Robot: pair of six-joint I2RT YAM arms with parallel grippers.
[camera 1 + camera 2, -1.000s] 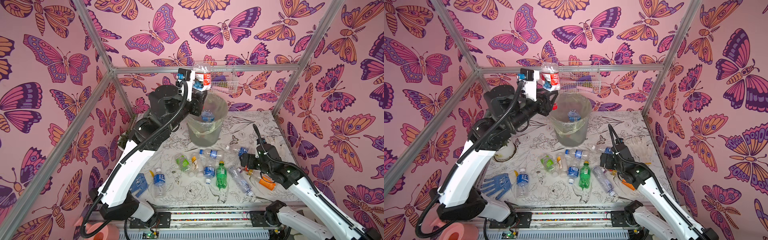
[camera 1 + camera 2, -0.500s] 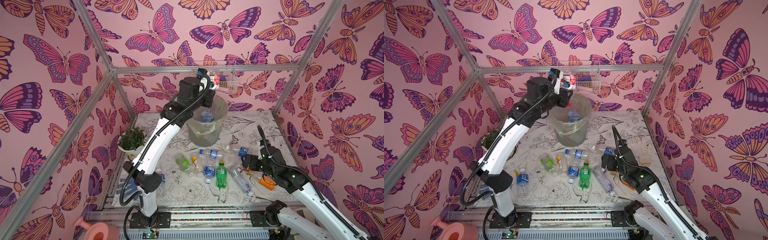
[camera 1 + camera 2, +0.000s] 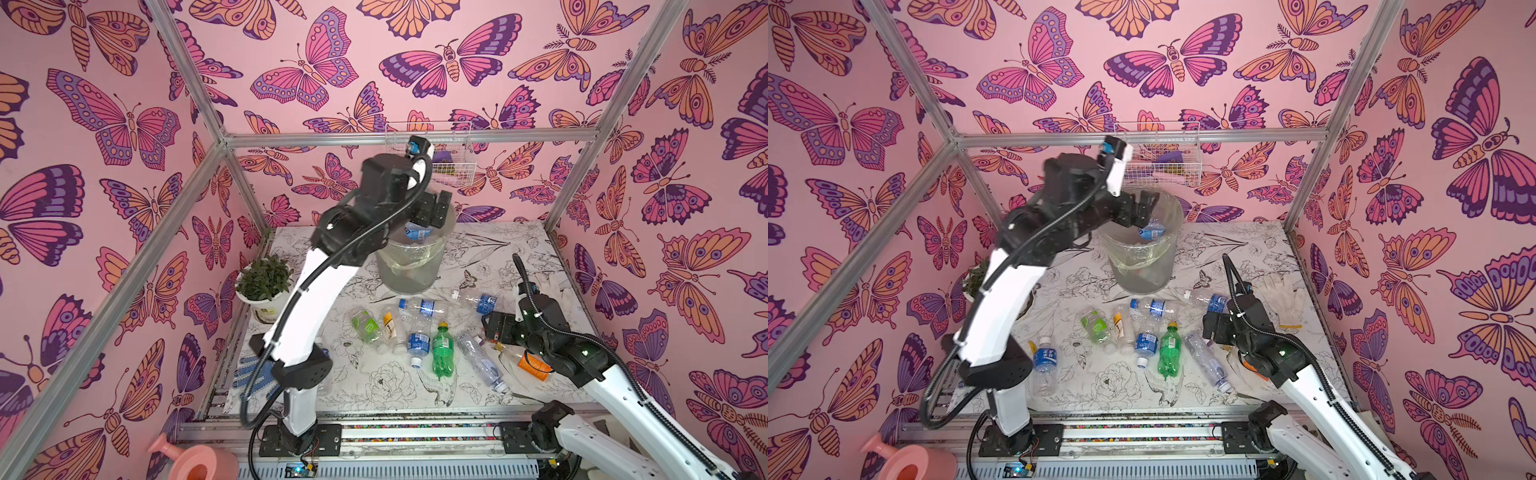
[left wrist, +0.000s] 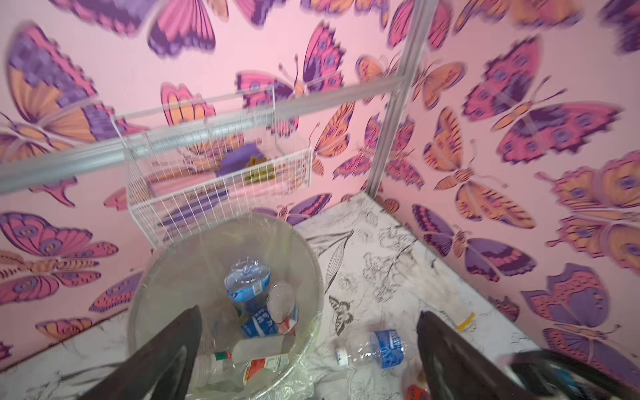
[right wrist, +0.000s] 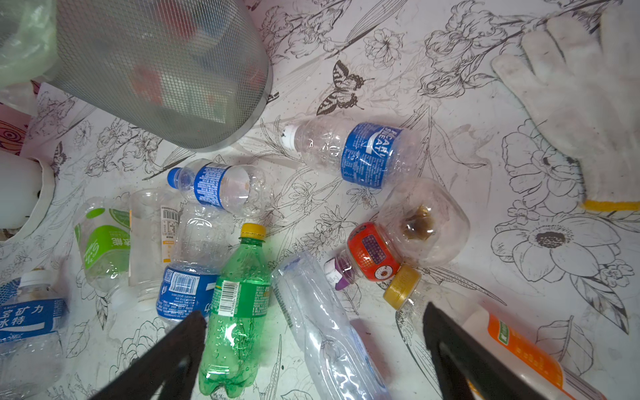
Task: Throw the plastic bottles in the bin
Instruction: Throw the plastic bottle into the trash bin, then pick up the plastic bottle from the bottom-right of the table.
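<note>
My left gripper [image 4: 310, 313] hangs open and empty above the near rim of the bin [image 4: 166, 263], a round grey mesh bucket with a clear liner, seen in both top views [image 3: 409, 266] [image 3: 1142, 266]. Inside lie several plastic bottles, among them a blue-labelled one [image 4: 247, 284] and a red-labelled one [image 4: 266, 363]. My right gripper [image 5: 313, 311] is open low over the table, with a crushed clear bottle [image 5: 322, 329] between its fingers, untouched. A green bottle [image 5: 239, 304] lies beside one finger, an orange-labelled bottle [image 5: 519, 349] beside the other. Several more bottles [image 3: 415, 328] lie in front of the bin.
A white wire basket [image 3: 449, 166] hangs on the back wall just behind the bin. A potted plant [image 3: 266, 286] stands at the left. A white glove [image 5: 588, 86] lies at the right, a blue glove [image 3: 253, 374] front left, a pink watering can [image 3: 195, 461] below the table.
My left gripper has swung over the bin and opened. The red-labelled bottle it held has gone from its jaws. The right arm has barely moved.
</note>
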